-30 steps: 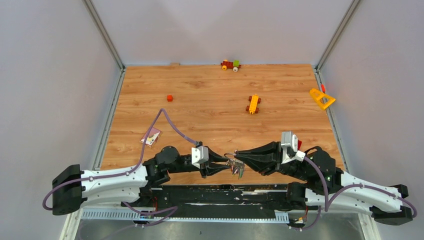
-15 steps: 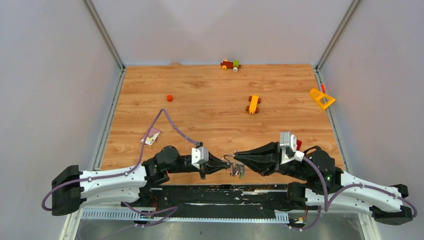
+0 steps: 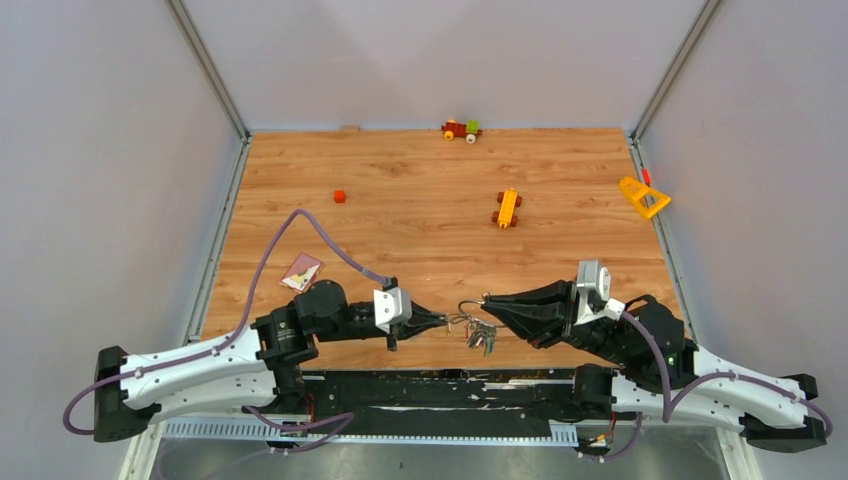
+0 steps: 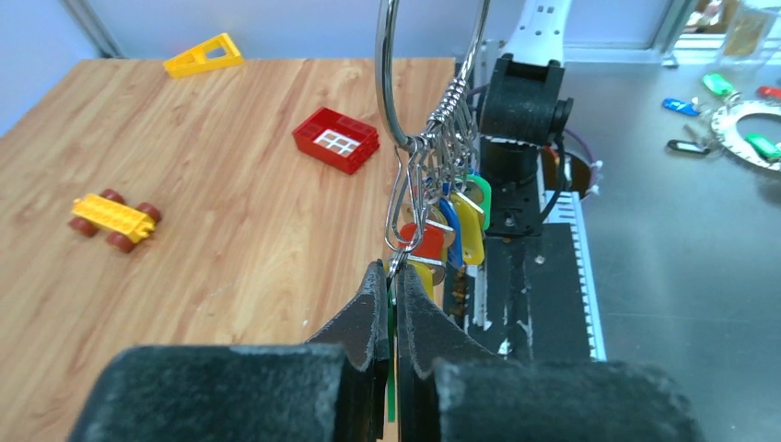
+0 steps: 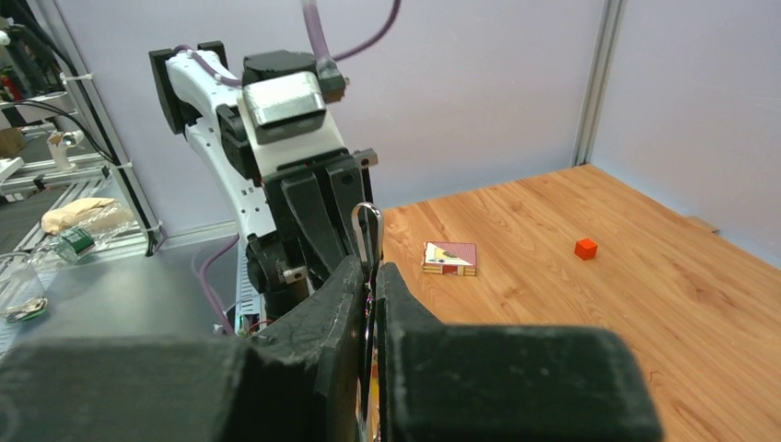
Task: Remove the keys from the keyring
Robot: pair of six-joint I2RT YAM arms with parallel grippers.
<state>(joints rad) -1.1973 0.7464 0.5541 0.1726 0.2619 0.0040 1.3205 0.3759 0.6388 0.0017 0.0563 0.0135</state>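
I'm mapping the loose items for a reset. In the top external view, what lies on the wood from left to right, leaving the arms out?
small card pack → red cube → brick train → yellow toy car → yellow wedge

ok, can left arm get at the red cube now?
Probably not: left claw is shut on a green-tagged key on the keyring the right claw holds. Red cube needs a release first.
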